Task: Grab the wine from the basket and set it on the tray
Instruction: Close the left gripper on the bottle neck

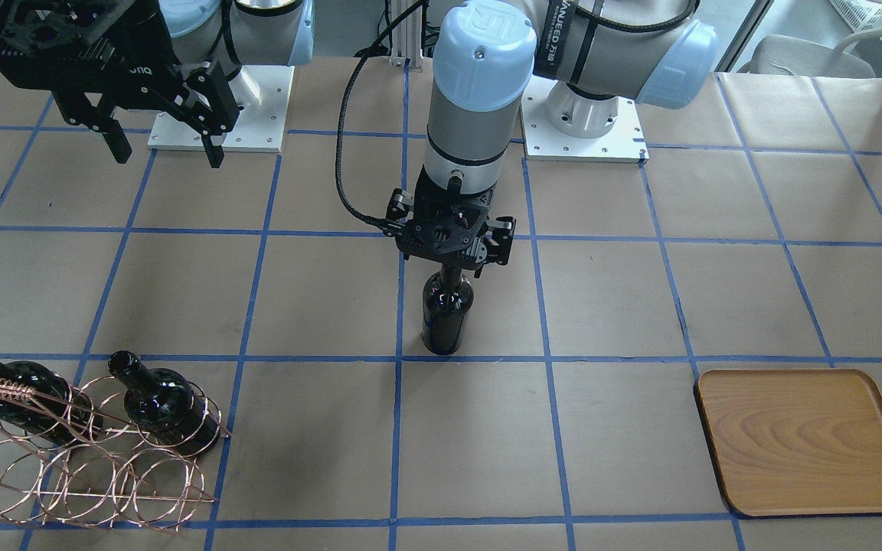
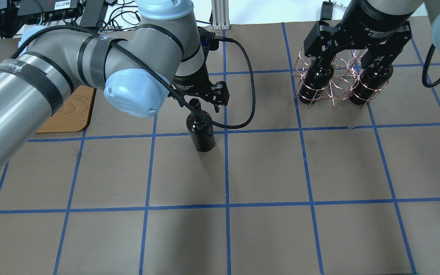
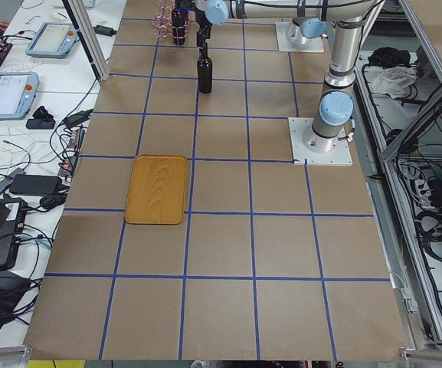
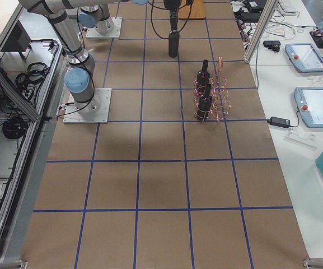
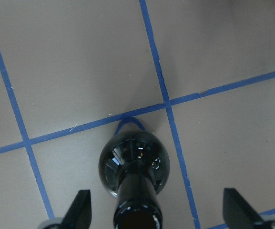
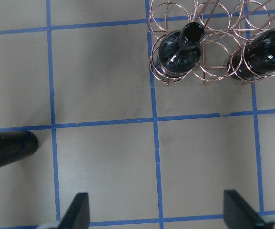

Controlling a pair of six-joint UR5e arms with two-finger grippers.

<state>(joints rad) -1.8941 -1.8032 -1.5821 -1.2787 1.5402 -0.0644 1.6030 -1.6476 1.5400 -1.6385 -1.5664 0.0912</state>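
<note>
The left hand (image 1: 452, 254), released, straddles the neck of the upright wine (image 1: 447, 312) on the worktop (image 1: 640, 306). The right hand (image 1: 168, 157) hangs released too.

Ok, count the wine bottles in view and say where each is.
3. The standing bottle is upright on the table, neck between the left gripper's open fingers. The basket bottles sit in separate rings of the wire basket. The tray holds none.

Robotics lab: teach pendants (image 3: 8, 93), cable bundles (image 3: 433, 218), blue-taped grid table (image 3: 282, 245)
</note>
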